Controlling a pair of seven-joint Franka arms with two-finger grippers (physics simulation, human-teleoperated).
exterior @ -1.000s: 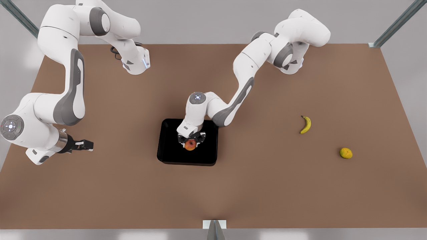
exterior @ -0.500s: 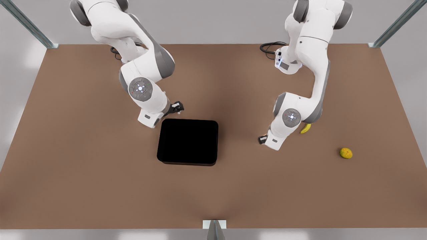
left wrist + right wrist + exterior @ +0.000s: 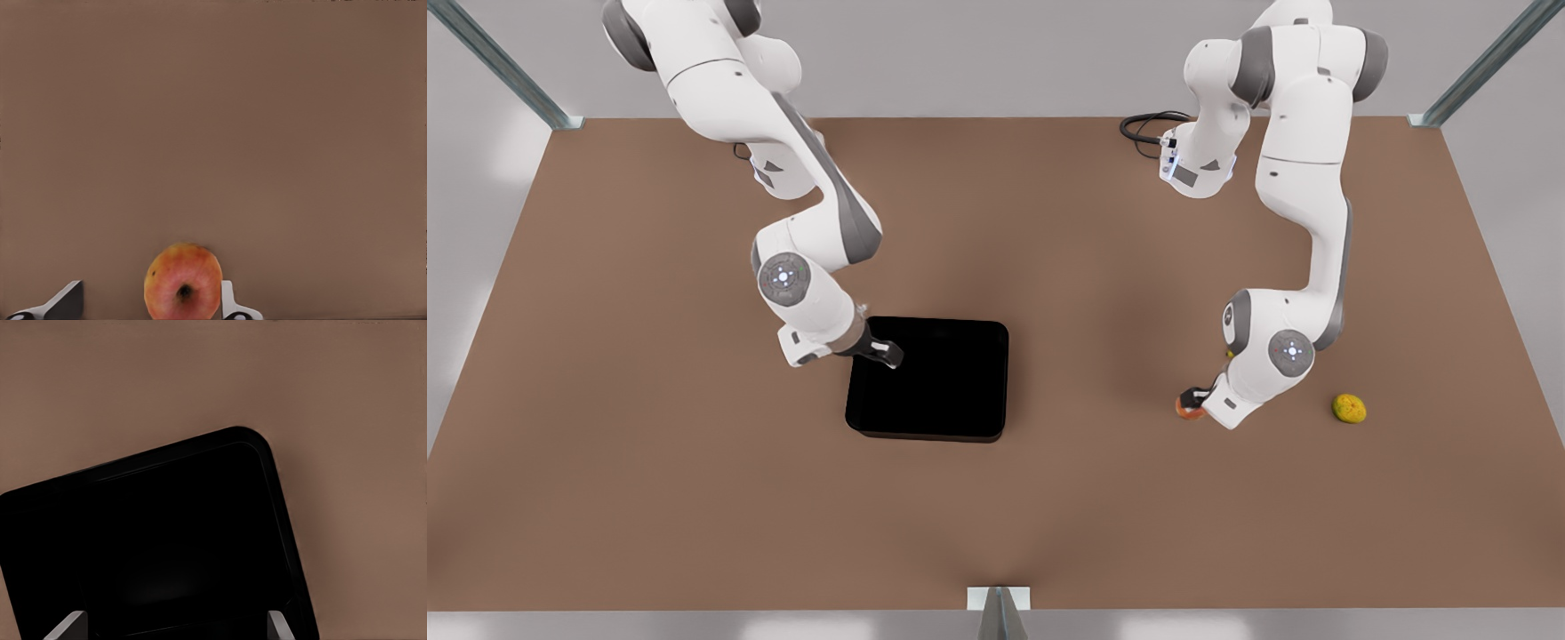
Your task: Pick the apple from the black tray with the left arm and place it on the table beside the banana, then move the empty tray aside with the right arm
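The apple (image 3: 183, 281) (image 3: 1188, 408), red-orange with its stem dimple showing, rests on the brown table (image 3: 1049, 498). My left gripper (image 3: 151, 288) (image 3: 1197, 397) is open around it: one finger touches the apple, the other stands apart from it. The banana (image 3: 1230, 354) is almost wholly hidden behind the left arm; only a yellow sliver shows just beyond the apple. The black tray (image 3: 960, 391) (image 3: 173, 540) lies with nothing in it at the table's middle. My right gripper (image 3: 885, 353) (image 3: 177, 617) is open, low over the tray's edge on the front view's left.
A yellow-green lumpy fruit (image 3: 1349, 408) lies on the table toward the front view's right of the left arm. Both arm bases stand at the table's far edge. Bare tabletop surrounds the tray on all sides.
The left arm has swung nearer the front view's bottom and right, and the apple now shows at its gripper. The right gripper has moved from behind the tray's corner to over its edge.
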